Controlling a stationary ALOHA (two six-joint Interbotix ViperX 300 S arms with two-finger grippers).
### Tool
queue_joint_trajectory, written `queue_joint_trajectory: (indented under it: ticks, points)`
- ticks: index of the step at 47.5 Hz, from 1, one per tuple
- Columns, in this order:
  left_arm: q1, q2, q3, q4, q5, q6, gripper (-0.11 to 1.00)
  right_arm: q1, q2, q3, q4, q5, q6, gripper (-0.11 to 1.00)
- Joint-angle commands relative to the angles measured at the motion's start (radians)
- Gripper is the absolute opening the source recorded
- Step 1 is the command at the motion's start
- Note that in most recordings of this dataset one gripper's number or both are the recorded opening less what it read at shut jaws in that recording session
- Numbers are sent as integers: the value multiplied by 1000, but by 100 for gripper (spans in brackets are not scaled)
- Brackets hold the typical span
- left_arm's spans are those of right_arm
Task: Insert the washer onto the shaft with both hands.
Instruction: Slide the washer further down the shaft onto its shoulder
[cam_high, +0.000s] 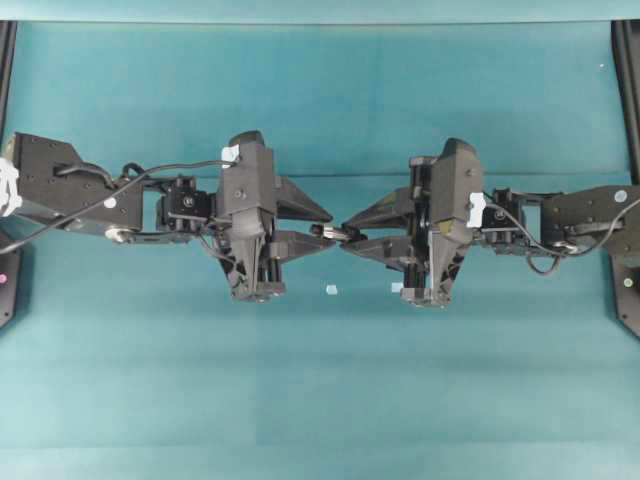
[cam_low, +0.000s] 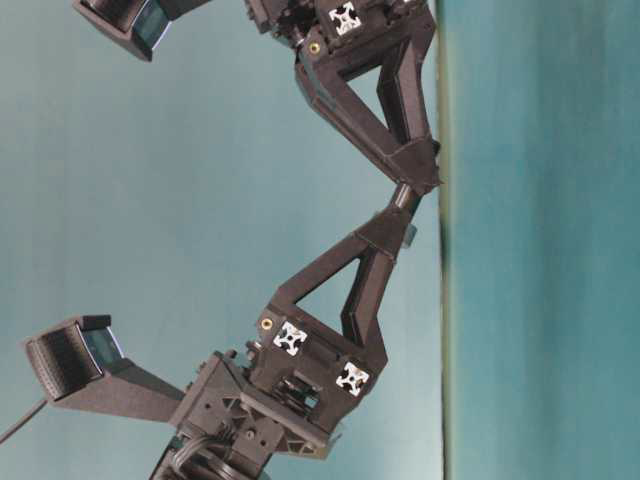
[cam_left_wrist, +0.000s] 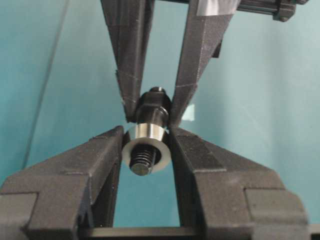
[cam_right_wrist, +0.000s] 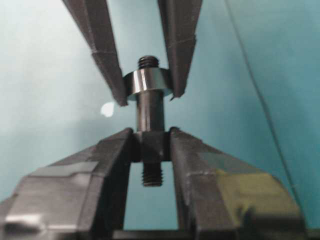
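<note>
Above the worktop (cam_high: 320, 400), the washer (cam_left_wrist: 146, 141) sits around the shaft (cam_right_wrist: 150, 111). The left pincer (cam_left_wrist: 146, 145) clamps the washer. The right pincer (cam_right_wrist: 151, 146) clamps the shaft.

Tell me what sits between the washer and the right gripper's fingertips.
Only a short bare stretch of the shaft lies there; the right wrist view shows it clearest. The washer is already threaded on, held by the left gripper; the right gripper clamps the shaft.

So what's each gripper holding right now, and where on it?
The left gripper pinches the washer by its outer rim; the right gripper clamps the shaft around its thicker middle, washer already on it.
</note>
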Motion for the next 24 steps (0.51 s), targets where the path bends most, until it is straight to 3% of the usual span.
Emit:
queue_joint_trajectory:
  ticks: [1,24]
  points:
    - [-8,-3,-34,2,0,-2,34,-5,-8,-31,-2,-11,2,0]
    - [-9,15,-71,2,103,2,34,-5,0,-43,-2,-14,0,0]
